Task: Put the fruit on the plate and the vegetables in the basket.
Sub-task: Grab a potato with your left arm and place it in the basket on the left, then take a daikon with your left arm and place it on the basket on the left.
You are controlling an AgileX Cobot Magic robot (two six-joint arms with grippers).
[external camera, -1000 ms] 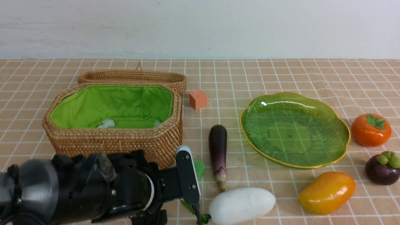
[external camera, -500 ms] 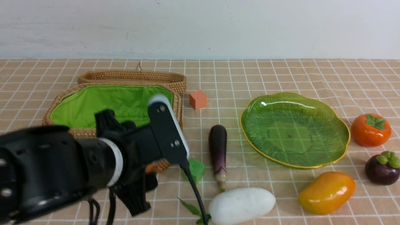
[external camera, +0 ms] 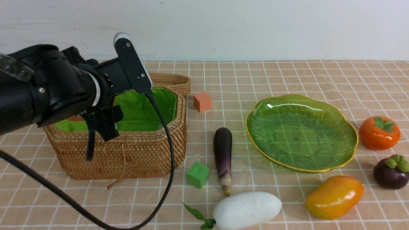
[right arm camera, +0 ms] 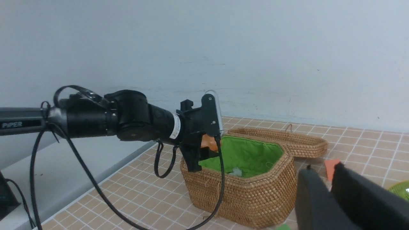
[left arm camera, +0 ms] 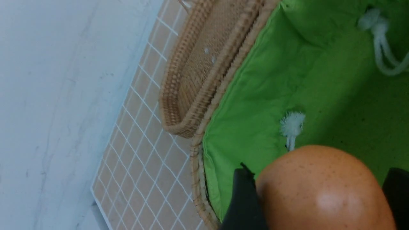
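My left gripper point(external camera: 92, 123) has come up from low at the near edge of the desk point(external camera: 287, 76), where it was a second ago beside the green cube point(external camera: 198, 174), and has swung up and across so that it now hangs over the open basket point(external camera: 127, 153). Its jaws stand wide but are filled: they press on either side of the potato point(left arm camera: 322, 188), which bulges between them in the left wrist view. I judge the first vegetable is lifted and carried, and only the release is left. The green lining of the basket lies straight below the potato, with the near wicker rim just under my wrist, so I think a slight lowering and then opening should drop it inside rather than on the rim. The eggplant point(external camera: 222, 150) and the radish point(external camera: 247, 209) lie on the desk well off to the right of this gripper and lower, nearer to me, neither one touched. Farther right again is the plate point(external camera: 300, 134), bare, with the persimmon point(external camera: 379, 132), the mangosteen point(external camera: 391, 172) and the mango point(external camera: 334, 196) on the desk around its far side from my gripper. My right gripper point(right arm camera: 332, 198) hangs back with its jaws nearly together and nothing between them.
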